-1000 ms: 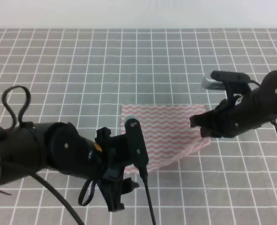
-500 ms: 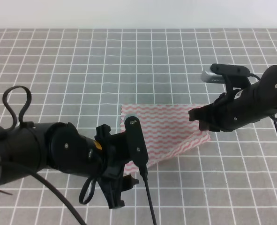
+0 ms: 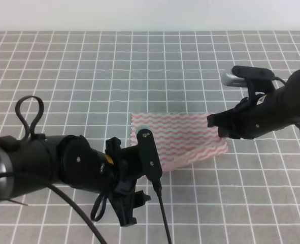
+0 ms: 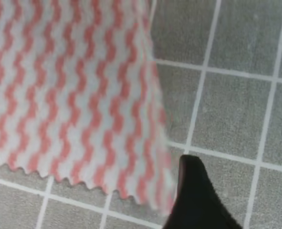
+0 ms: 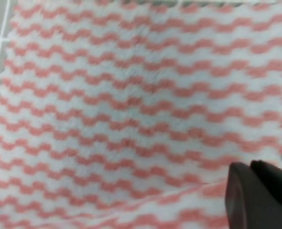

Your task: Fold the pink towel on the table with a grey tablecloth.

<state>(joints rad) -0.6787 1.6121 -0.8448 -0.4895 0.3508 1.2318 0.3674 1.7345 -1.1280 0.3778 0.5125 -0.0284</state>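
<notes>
The pink towel [image 3: 182,137] lies near the middle of the table with a grey tablecloth [image 3: 89,76]; its wavy stripes fill the right wrist view [image 5: 131,95]. My right gripper [image 3: 217,127] is shut on the towel's right corner, where a raised fold shows beside its dark fingers [image 5: 255,195]. My left gripper [image 3: 148,152] covers the towel's front-left part. In the left wrist view the towel [image 4: 69,95] ends just left of one black finger [image 4: 193,195]. Only grey cloth fills the wide gap [image 4: 241,191] beside it, so this gripper looks open.
The bulky left arm [image 3: 63,168] and its looping cables [image 3: 28,112] fill the lower left. A cable [image 3: 162,213] trails to the front edge. A pale wall runs along the far edge of the table.
The right gripper has pulled the towel's right corner up and back, so the towel's front edge has drawn in toward the far side. The left arm has shifted slightly.
</notes>
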